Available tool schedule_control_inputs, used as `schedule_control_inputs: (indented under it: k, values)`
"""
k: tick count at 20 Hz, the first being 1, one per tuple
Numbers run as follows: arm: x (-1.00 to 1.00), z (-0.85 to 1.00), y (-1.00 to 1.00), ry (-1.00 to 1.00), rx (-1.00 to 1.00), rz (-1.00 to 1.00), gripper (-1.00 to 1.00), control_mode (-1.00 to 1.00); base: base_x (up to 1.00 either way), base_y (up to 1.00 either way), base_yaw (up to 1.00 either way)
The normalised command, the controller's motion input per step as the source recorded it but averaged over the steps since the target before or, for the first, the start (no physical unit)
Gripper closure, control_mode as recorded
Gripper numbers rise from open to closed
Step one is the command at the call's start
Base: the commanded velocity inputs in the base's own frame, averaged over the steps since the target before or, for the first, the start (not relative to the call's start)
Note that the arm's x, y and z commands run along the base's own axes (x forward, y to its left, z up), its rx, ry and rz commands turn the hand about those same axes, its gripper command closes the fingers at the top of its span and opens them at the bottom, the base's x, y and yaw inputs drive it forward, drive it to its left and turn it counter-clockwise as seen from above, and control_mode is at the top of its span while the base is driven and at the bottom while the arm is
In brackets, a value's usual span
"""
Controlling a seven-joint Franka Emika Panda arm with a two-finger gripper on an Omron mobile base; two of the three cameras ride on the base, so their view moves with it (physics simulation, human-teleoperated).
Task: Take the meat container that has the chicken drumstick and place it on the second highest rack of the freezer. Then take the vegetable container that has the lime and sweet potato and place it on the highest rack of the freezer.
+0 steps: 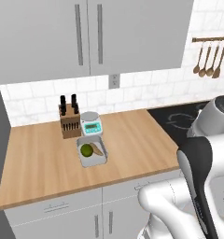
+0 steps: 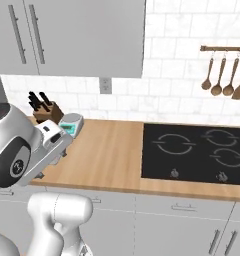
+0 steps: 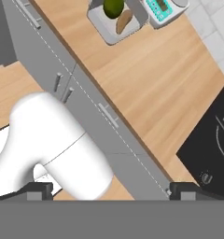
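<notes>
Arm: nearest to us, the white arm (image 1: 198,182) fills the lower right of the left base view and rises at the lower left of the right base view.
Gripper: in the hand view we see the gripper (image 3: 111,190) at the bottom edge, its two dark tips far apart near the lower left and lower right, nothing between them. It hangs off the front edge of the surface, above the grey cabinet fronts (image 3: 90,100).
Vegetable container: we find the grey tray (image 1: 91,151) left of centre in the left base view, resting on the wooden surface (image 1: 128,140); in the hand view it sits at the top edge, well apart from the gripper.
Lime: the lime (image 1: 87,150) lies in the left part of the tray in the left base view.
Sweet potato: the sweet potato (image 1: 98,150) lies just beside the lime, to its right in that view, inside the same tray.
Scale: a small kitchen scale (image 1: 91,123) stands just behind the tray.
Knife block: a knife block (image 1: 70,120) stands left of the scale, near the tiled wall.
Cooktop: the black cooktop (image 2: 197,152) takes the right half of the right base view.
Utensils: wooden spoons (image 2: 224,75) hang from a rail at the upper right.
Upper cabinets: grey doors (image 1: 86,35) span the top of the left base view.
</notes>
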Motion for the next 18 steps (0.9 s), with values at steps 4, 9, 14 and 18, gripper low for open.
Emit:
schedule_control_inputs:
  k: [4,9,14,18]
  values:
    - [0.0,0.0,0.0,0.0,0.0,0.0,-1.0,1.0,0.12,0.05,-0.05]
    - [0.0,0.0,0.03,0.0,0.0,0.0,-1.0,-1.0,0.04,0.02,-0.01]
    - [0.03,0.0,0.73,0.0,-0.04,0.08,-1.0,-1.0,0.0,0.0,0.0]
    - [0.13,-0.06,1.0,0.12,-0.14,0.2,-1.0,-1.0,0.0,0.0,0.0]
